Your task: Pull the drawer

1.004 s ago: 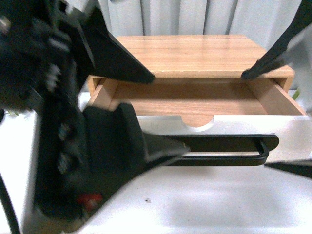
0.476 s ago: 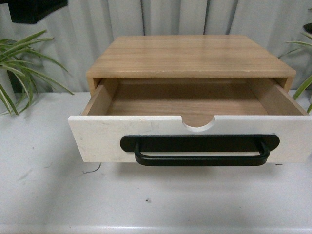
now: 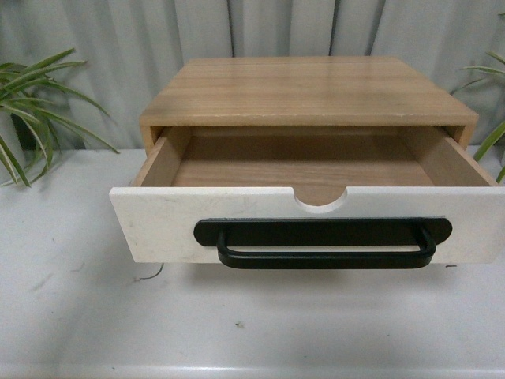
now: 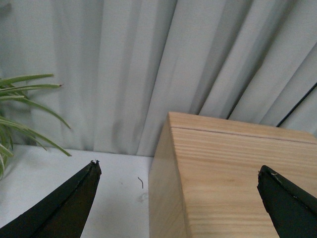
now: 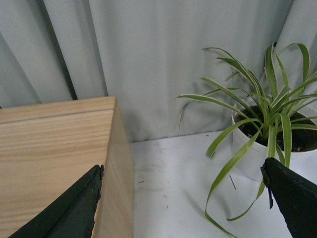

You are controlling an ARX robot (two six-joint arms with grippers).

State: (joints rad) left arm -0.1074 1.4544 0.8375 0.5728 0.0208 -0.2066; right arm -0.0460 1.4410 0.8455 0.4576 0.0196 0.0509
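The drawer point(image 3: 158, 225) stands pulled out of the wooden cabinet point(image 3: 308, 88) in the front view, its light wood inside showing. Its white front carries a long black bar handle point(image 3: 323, 243) and a half-round notch point(image 3: 321, 201) in the top edge. Neither arm shows in the front view. My left gripper point(image 4: 178, 169) is open, raised over the cabinet's point(image 4: 233, 173) left top corner, with nothing between its fingers. Over the cabinet's point(image 5: 54, 153) right top corner, my right gripper point(image 5: 182, 171) hangs open and holds nothing.
A spider plant point(image 3: 31, 110) stands at the left of the white table point(image 3: 260, 332). Another in a white pot point(image 5: 250, 148) stands right of the cabinet. Grey curtains point(image 3: 260, 28) hang close behind.
One second ago both arms filled the front view near the drawer. They have lifted up and out of that view. The drawer stays pulled out as before.
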